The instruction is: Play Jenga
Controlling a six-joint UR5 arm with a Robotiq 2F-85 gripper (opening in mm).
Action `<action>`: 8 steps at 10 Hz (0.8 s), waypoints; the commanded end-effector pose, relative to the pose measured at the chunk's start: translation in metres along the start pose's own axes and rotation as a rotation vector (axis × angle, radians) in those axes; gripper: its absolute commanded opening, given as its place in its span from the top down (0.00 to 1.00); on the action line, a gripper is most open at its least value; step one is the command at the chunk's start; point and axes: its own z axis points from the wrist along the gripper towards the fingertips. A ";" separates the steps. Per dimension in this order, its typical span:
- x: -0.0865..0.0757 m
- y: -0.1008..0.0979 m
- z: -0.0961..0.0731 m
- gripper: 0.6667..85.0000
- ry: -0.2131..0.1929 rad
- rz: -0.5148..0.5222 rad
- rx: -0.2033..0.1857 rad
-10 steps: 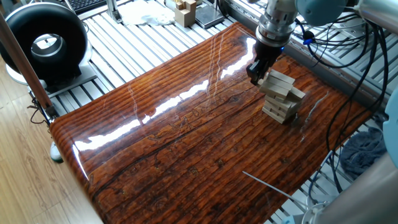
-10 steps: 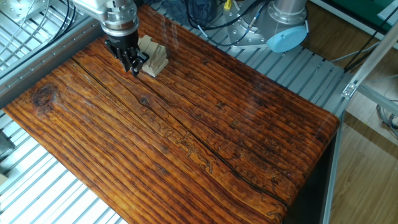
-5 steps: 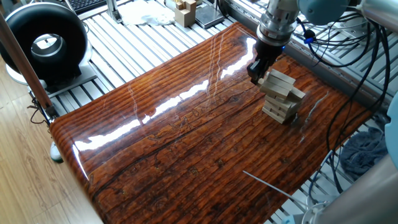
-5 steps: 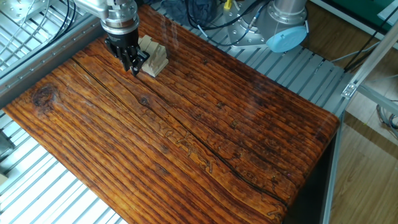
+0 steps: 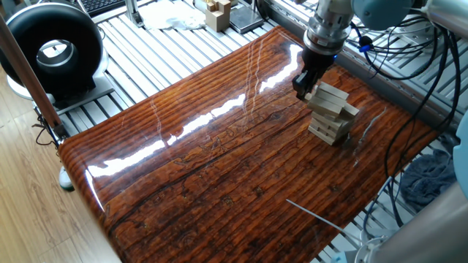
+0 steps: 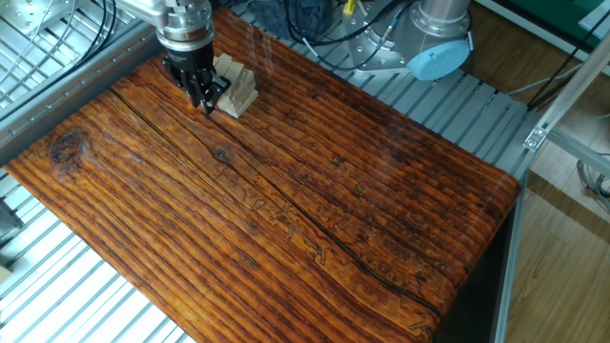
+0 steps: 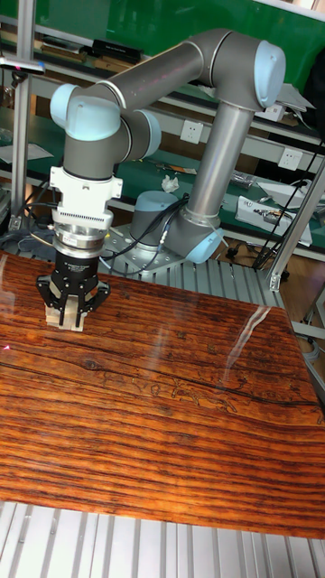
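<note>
From the tall fixed view the gripper [image 7: 72, 312] stands right in front of the Jenga tower [image 7: 63, 316], so only slivers of pale wood peek out between and beside the dark fingers, and whether they touch a block cannot be told. In one fixed view the arm [image 5: 330, 22] runs off the top edge and the gripper's tips hide behind the tower's upper corner [image 5: 327, 98], with the jaw gap too small to read. In the other fixed view the gripper [image 6: 202, 95] covers the tower's near side, and the table [image 6: 57, 152] is cut by the bottom edge.
</note>
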 end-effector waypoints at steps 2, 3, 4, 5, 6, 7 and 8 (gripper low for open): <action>0.004 0.000 0.000 0.99 0.000 0.005 -0.010; 0.004 0.001 0.000 0.99 0.001 0.005 -0.013; 0.005 0.001 0.000 0.99 0.003 0.005 -0.015; 0.006 0.001 0.000 0.99 0.004 0.005 -0.016; 0.007 0.001 0.001 0.99 0.004 0.007 -0.018; 0.008 0.002 0.001 0.99 0.005 0.007 -0.020; 0.008 0.002 0.001 0.99 0.007 0.007 -0.020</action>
